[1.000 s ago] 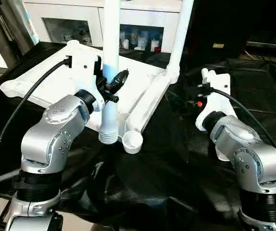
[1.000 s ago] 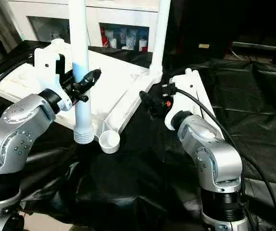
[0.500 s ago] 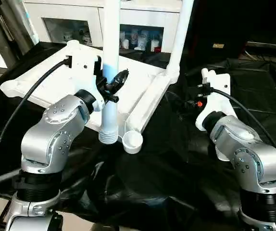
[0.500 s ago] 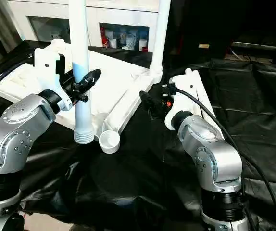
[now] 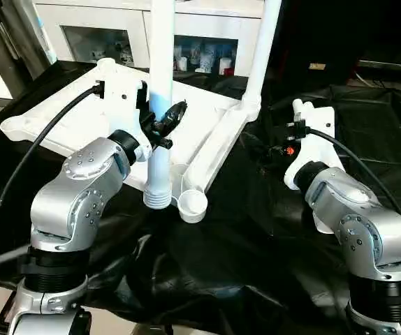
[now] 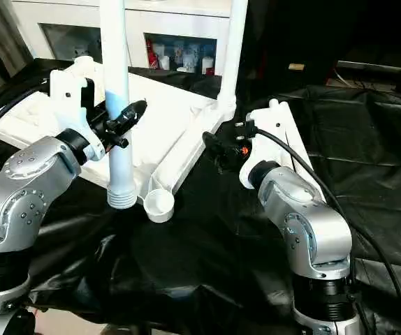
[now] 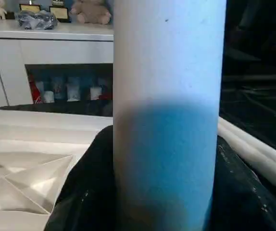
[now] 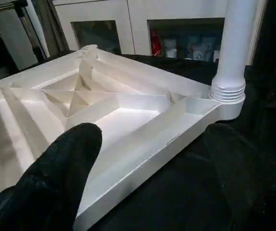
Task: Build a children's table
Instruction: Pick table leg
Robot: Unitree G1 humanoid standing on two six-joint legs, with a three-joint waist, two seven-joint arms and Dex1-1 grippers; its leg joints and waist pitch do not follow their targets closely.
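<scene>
The white tabletop lies underside up on the black-draped table, its ribs showing. One white leg stands upright in the far right corner socket. My left gripper is shut on a second white leg, held upright with its threaded end just beside the empty near corner socket. In the left wrist view the leg stands between the black fingers. My right gripper is open, apart from the tabletop's right rim, with nothing between its fingers.
White cabinets with glass doors stand behind the table. Black cloth covers the work table, wrinkled in front. Black cables run from both wrists.
</scene>
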